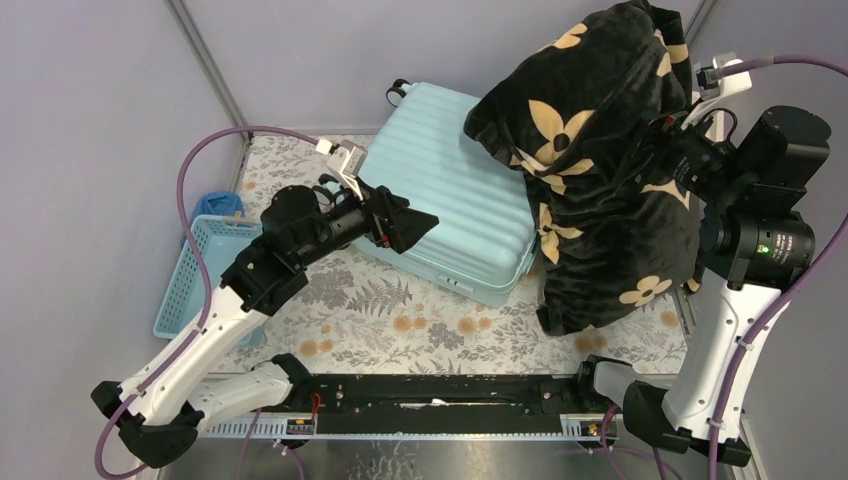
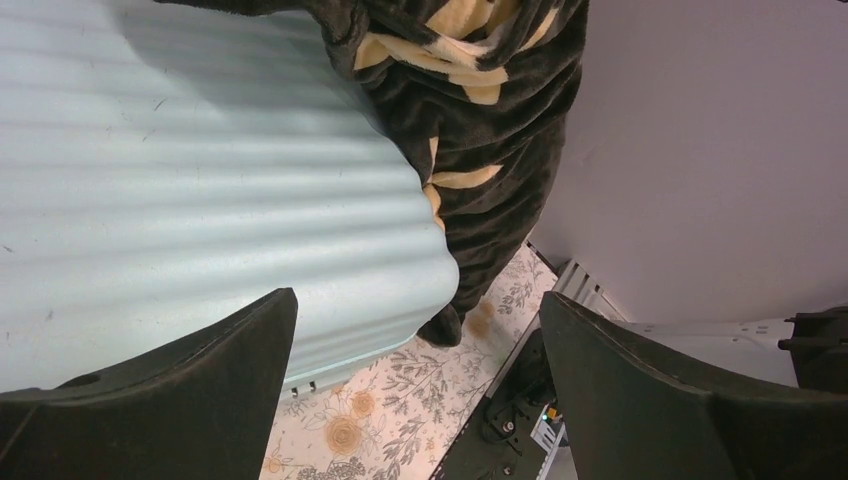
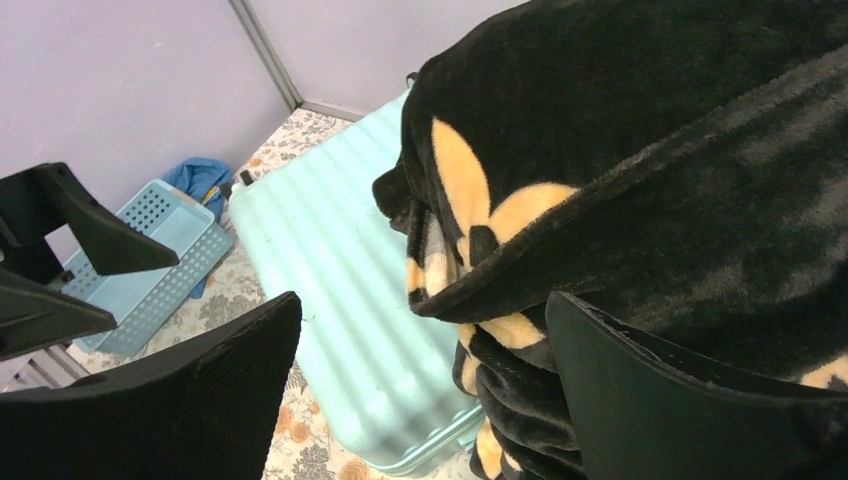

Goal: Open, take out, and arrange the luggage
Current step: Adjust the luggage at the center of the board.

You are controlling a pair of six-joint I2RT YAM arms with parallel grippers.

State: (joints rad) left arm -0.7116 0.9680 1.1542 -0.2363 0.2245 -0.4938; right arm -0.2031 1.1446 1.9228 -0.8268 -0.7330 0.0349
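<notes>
Left fingers (image 2: 150, 400) spread near luggage (image 2: 200, 180); only other views show basket (image 1: 200, 270).

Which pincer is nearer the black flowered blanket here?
Right. The right pincer is up against the blanket on its right side, with its fingers spread toward it. The left pincer is at the left edge of the luggage, apart from the blanket.

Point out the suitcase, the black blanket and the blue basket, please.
Suitcase (image 1: 440, 190): top external view, on the ribbed shell.
Black blanket (image 1: 600, 170): top external view, on its middle folds.
Blue basket (image 1: 200, 268): top external view, on its bare floor.
</notes>
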